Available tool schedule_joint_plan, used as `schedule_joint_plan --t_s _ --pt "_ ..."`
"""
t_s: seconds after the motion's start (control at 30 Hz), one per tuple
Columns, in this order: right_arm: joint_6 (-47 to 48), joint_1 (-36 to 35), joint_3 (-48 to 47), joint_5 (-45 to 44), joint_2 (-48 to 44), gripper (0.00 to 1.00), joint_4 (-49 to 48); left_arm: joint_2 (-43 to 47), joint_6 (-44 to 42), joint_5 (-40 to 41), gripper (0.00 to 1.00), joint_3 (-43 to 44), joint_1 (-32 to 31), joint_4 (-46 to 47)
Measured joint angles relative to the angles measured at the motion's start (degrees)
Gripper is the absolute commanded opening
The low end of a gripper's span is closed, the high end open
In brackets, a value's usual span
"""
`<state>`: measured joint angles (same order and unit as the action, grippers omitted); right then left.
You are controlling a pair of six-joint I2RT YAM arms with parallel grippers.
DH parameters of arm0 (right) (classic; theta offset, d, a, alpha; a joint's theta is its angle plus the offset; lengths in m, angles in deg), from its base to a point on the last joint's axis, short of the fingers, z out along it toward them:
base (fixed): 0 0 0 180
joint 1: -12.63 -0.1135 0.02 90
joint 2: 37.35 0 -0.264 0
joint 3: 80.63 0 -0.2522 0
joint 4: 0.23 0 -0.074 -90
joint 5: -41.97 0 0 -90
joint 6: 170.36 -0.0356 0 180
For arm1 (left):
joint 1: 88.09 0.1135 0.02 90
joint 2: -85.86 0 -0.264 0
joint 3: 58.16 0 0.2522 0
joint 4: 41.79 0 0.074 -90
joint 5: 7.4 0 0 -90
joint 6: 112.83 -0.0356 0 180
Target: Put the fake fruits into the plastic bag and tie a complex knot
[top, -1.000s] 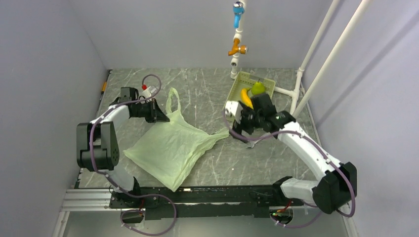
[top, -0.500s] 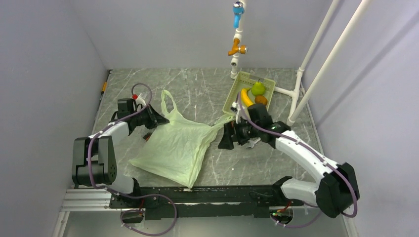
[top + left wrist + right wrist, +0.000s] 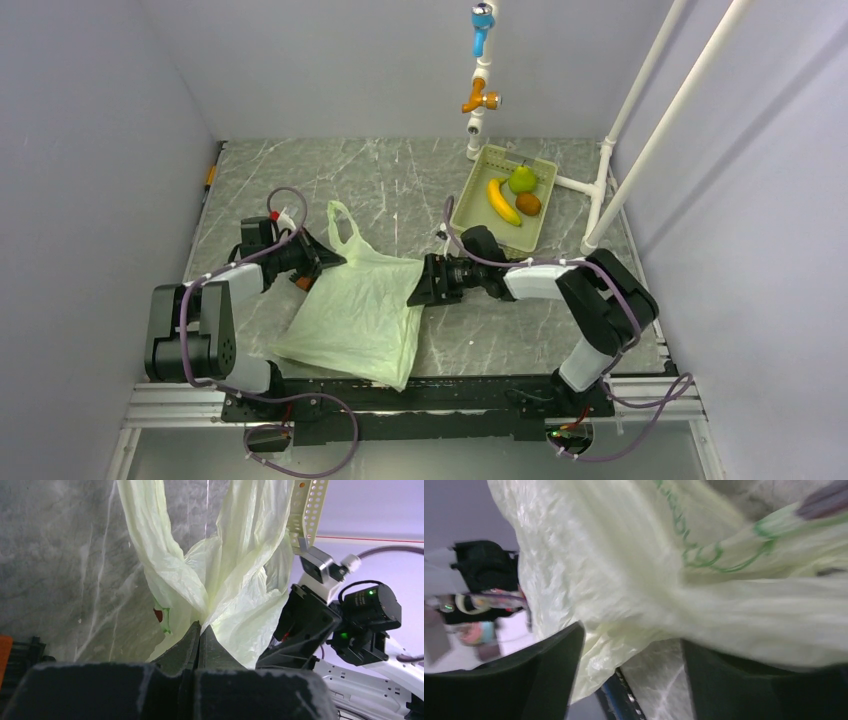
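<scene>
The pale yellow-green plastic bag (image 3: 362,312) is held up off the table at its far edge, one loop handle (image 3: 343,222) standing at its far-left corner. My left gripper (image 3: 326,263) is shut on the bag's film at that corner; its wrist view shows the fingertips (image 3: 199,629) pinching gathered film (image 3: 235,555). My right gripper (image 3: 416,284) is at the bag's right edge, fingers wide apart, with film (image 3: 634,570) stretched across in front of them. The fake fruits lie in the tray: a yellow banana (image 3: 502,201), a lime-green one (image 3: 522,179) and an orange-brown one (image 3: 529,204).
The rigid pale green tray (image 3: 468,196) sits at the back right. A small orange block (image 3: 303,283) lies beside my left gripper. A pipe with blue and orange taps (image 3: 481,92) stands behind the tray, white pipes (image 3: 610,170) at the right.
My right arm has swung from the tray down and left to the bag's right edge. The bag has stayed in about the same place, folding narrower. My left gripper moved nearer.
</scene>
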<state>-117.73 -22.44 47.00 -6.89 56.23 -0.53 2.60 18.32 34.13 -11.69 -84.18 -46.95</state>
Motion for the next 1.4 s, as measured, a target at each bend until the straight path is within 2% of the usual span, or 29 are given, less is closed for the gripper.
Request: schedule_joint_plan --t_s 0.03,0.07,0.17,0.23,0.3,0.4,0.5,0.53,0.6,0.63,0.7,0.77,0.9,1.1,1.23,1.27,1.3,1.33,1.4 --pt "-0.87 -0.26 0.0 0.22 1.25 0.04 -1.4 0.13 -0.02 -0.09 0.0 -0.26 0.0 0.09" --pt "-1.42 -0.42 0.0 0.33 2.08 0.0 -2.23 0.24 -0.2 -0.2 0.0 -0.39 0.11 -0.28" --pt "-0.7 -0.28 -0.02 0.39 1.66 0.0 -1.01 1.07 -3.48 -0.79 0.08 0.24 1.4 -3.96" --pt "2.05 1.01 -0.07 0.46 -0.63 0.0 2.67 1.42 -8.15 -1.44 0.08 2.21 4.17 -9.4" --pt "5.79 3.69 -0.04 0.35 -4.74 0.0 7.52 1.44 -15.23 -1.07 0.09 6.27 8.61 -16.26" --pt "12.83 8.59 -0.07 0.09 -12.33 0.0 13.66 1.75 -25.51 -1.03 0.19 12.74 14.51 -23.28" --pt "17.81 10.75 -0.07 -0.11 -15.63 0.0 17.09 3.13 -34.8 -1.33 0.23 17.03 18.16 -27.98" --pt "18.82 10.71 -0.07 0.0 -15.65 0.0 17.9 4.22 -37.48 -1.86 0.31 17.42 18.62 -29.11" --pt "19.61 10.56 0.0 0.24 -15.15 0.0 18.86 6.08 -39.82 -3.08 0.69 16.81 18.58 -30.69" --pt "19.82 10.45 0.07 0.35 -15.02 0.0 18.88 6.93 -40.39 -3.61 0.84 15.85 18.47 -31.04" --pt "20.61 10.32 0.42 0.33 -14.97 0.0 18.73 7.72 -39.69 -4.28 0.9 13.18 18.08 -31.41" --pt "22.05 10.32 0.96 0.02 -14.78 0.0 18.75 7.39 -37.64 -4.0 0.89 9.84 17.77 -31.1" --pt "25.29 10.27 2.56 -0.81 -12.7 0.0 18.64 3.74 -32.92 -2.84 0.8 3.34 15.63 -29.57" --pt "26.47 9.4 3.02 -1.53 -7.54 0.0 17.86 -1.6 -27.65 -8.09 0.93 2.03 5.33 -23.12" --pt "26.29 8.98 2.4 -1.62 -5.7 0.0 17.22 -1.79 -21.38 -13.27 0.93 1.62 -0.17 -14.45" --pt "26.21 8.9 1.95 -1.6 -5.4 0.0 17.05 -2.01 -19.74 -14.12 0.86 1.38 -1.33 -11.96" --pt "26.16 8.76 1.36 -1.62 -5.18 0.0 16.94 -2.36 -18.25 -14.84 0.72 1.16 -2.45 -9.94" --pt "25.97 8.7 0.83 -1.64 -5.11 0.0 16.83 -2.84 -17.0 -15.23 0.51 0.98 -3.45 -8.33" --pt "25.86 8.61 -0.09 -1.64 -5.14 0.0 16.81 -4.33 -14.8 -16.0 0.19 0.83 -5.09 -6.03"
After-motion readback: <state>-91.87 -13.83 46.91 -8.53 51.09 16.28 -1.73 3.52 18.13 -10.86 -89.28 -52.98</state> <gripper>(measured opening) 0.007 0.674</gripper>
